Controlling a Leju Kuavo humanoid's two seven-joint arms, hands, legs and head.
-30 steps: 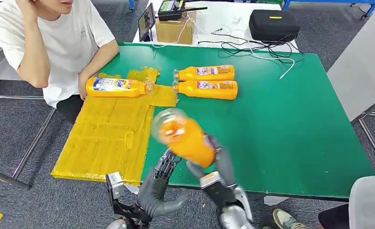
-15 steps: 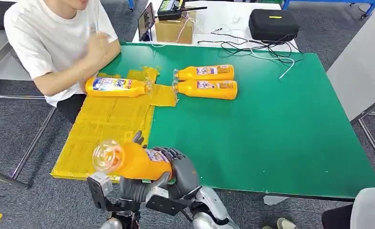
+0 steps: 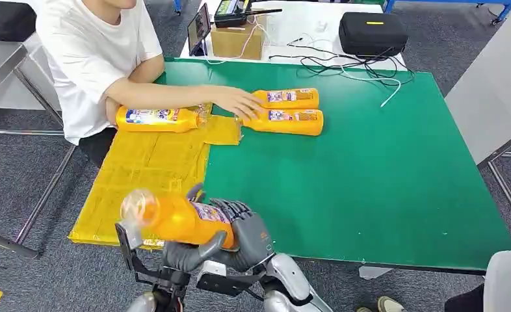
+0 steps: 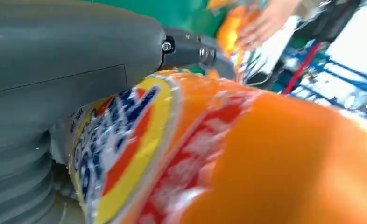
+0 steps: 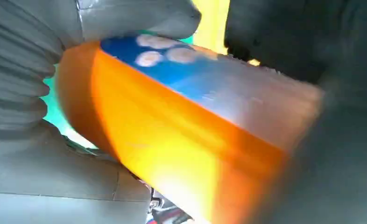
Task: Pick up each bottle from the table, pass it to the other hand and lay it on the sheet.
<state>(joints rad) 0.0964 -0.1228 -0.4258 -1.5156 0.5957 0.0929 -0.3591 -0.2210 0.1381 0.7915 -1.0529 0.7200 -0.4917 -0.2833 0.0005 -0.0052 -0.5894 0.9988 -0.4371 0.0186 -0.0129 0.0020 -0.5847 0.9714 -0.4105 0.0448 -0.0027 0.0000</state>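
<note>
Holding one orange plastic bottle with a blue, red and yellow label (image 3: 178, 220) between them, both robot hands meet at the near edge of the table. The left hand (image 3: 184, 253) cradles the bottle from beneath with its fingers curled around the body; the right hand (image 3: 249, 235) wraps the label end from the other side. The bottle lies nearly level, its clear neck end (image 3: 136, 207) pointing out over the near corner of the yellow crinkled plastic sheet (image 3: 145, 175).

Label print is too blurred to read in either wrist view; the left wrist view shows blue lettering on a yellow and red band (image 4: 121, 140), and the right wrist view shows a blue panel with pale round shapes (image 5: 172, 60).

A second orange bottle (image 3: 158, 119) lies on its side at the far end of the sheet. Two further orange bottles (image 3: 285, 99) (image 3: 285, 121) lie side by side on the green table top (image 3: 370, 175), just beyond the sheet's far right corner. A seated person in a white T-shirt (image 3: 97, 58) reaches across, one hand (image 3: 240, 103) resting at the necks of those two bottles.

Behind the green surface stands a white table (image 3: 305, 26) carrying a brown cardboard box (image 3: 238, 40), a black zipped case (image 3: 373, 34) and loose cables (image 3: 344, 65). Grey carpet (image 3: 19, 188) covers the floor.
</note>
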